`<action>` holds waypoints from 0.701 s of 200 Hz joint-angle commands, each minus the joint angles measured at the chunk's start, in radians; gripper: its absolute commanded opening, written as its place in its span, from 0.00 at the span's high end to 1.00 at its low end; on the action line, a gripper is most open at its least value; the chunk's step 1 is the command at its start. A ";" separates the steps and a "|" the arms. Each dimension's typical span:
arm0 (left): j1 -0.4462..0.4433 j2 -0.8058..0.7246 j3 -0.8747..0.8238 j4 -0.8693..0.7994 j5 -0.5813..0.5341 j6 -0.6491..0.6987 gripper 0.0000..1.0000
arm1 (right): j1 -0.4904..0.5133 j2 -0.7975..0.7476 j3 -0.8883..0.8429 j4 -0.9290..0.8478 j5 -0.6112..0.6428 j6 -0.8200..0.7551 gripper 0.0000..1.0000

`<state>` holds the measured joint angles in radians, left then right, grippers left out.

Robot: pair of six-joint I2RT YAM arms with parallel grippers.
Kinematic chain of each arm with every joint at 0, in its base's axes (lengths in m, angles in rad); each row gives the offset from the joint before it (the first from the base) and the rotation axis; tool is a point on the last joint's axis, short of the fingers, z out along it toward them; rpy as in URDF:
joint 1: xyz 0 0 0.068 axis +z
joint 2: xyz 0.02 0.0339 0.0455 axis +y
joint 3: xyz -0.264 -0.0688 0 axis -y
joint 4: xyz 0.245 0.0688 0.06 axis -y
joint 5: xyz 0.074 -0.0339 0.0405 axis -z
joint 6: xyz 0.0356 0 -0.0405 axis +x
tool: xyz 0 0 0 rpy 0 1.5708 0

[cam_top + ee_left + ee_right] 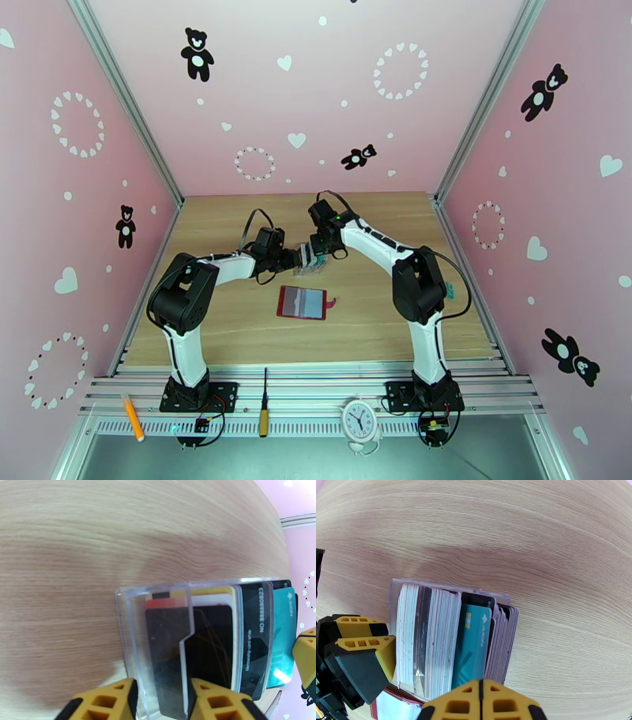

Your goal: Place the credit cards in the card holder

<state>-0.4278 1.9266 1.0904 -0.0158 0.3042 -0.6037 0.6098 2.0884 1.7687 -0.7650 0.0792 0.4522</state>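
Cards [434,638] in clear rack [128,638] | right claw [480,685] closed at teal card [472,645] edge

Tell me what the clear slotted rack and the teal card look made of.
Clear slotted rack: likely rigid acrylic, glossy, with see-through walls and bright edge glints. Teal rectangular card: probably plastic, smooth semi-gloss, with a printed logo and a thin flat edge.

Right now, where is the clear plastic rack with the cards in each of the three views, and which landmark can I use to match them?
Top external: the clear rack is at mid-table, between the two grippers, beyond the red wallet.
Left wrist: the clear rack is at lower centre, cards face-on.
Right wrist: the clear rack is left of centre, cards edge-on.
Shared landmark: the left gripper, clamped on it.
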 commanded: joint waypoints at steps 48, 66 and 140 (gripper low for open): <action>0.005 0.033 0.003 -0.081 -0.034 0.009 0.60 | 0.035 0.019 0.024 -0.068 0.000 -0.002 0.93; 0.005 0.035 0.005 -0.081 -0.032 0.009 0.60 | 0.044 0.019 0.027 -0.072 0.007 -0.001 0.93; 0.005 0.037 0.005 -0.082 -0.031 0.009 0.60 | 0.056 0.033 0.046 -0.085 0.019 -0.005 0.91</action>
<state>-0.4278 1.9282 1.0927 -0.0189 0.3038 -0.6037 0.6521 2.0895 1.7836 -0.7921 0.1024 0.4530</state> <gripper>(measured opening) 0.404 0.089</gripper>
